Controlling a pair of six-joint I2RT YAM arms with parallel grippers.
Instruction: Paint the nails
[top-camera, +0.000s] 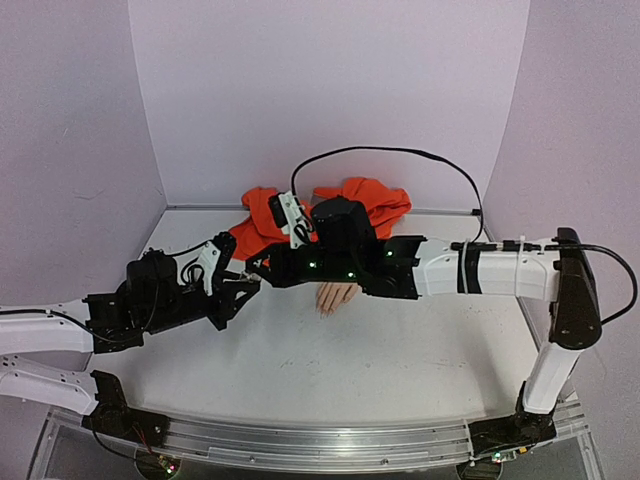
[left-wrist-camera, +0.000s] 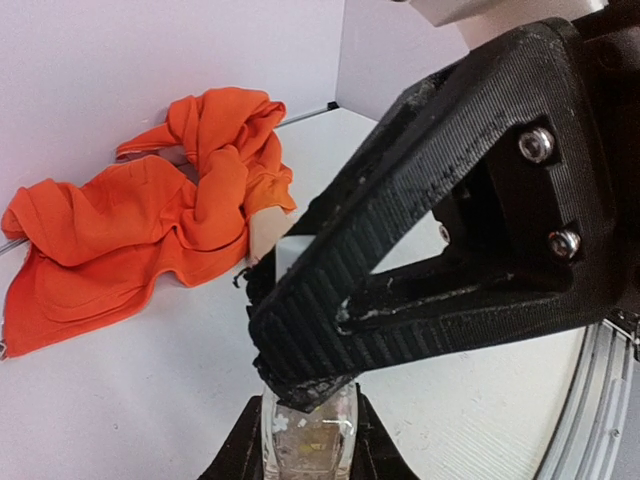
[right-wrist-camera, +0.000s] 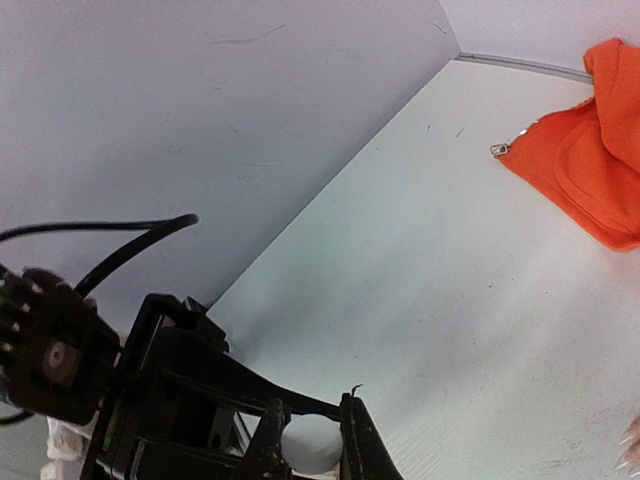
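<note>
The flesh-coloured mannequin hand (top-camera: 336, 295) lies on the table, its wrist in an orange sleeve (top-camera: 335, 208). Its pale nails (top-camera: 327, 311) point toward the near edge; they also show at the edge of the right wrist view (right-wrist-camera: 630, 450). My left gripper (top-camera: 243, 287) is shut on a small clear glass bottle (left-wrist-camera: 310, 440) with flower prints. My right gripper (top-camera: 258, 267) reaches left across the hand and is shut on the bottle's white cap (right-wrist-camera: 312, 447). Both grippers meet left of the mannequin hand. The right gripper's finger (left-wrist-camera: 400, 250) hides most of the cap in the left wrist view.
The orange cloth (left-wrist-camera: 150, 220) is bunched against the back wall. A black cable (top-camera: 400, 152) arcs above it to the right arm. Lilac walls close in the table (top-camera: 400, 380) on three sides. A metal rail (top-camera: 300, 445) runs along the near edge.
</note>
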